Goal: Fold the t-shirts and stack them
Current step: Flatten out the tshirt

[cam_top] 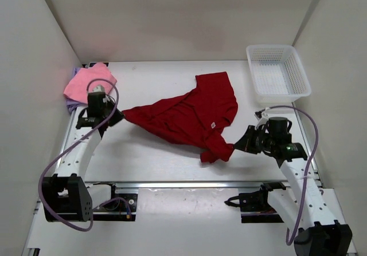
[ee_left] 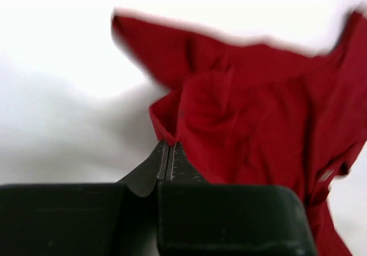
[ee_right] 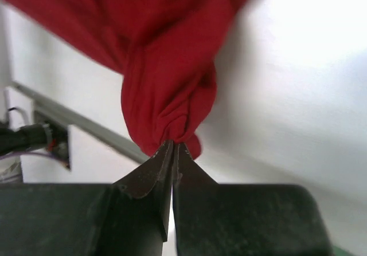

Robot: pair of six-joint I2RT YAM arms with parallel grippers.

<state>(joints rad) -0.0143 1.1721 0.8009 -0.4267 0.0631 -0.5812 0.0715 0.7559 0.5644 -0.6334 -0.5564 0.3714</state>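
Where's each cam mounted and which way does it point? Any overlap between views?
Top external: fixed above and behind the arms, looking down on the table; shows both arms, with the left tool and right tool each gripping an end of the dark red t-shirt.
Left wrist: on the left wrist, facing along its shut tool at a shirt corner.
Right wrist: on the right wrist, facing along its shut tool at a bunched shirt end.
Shared: all three see the dark red t-shirt.
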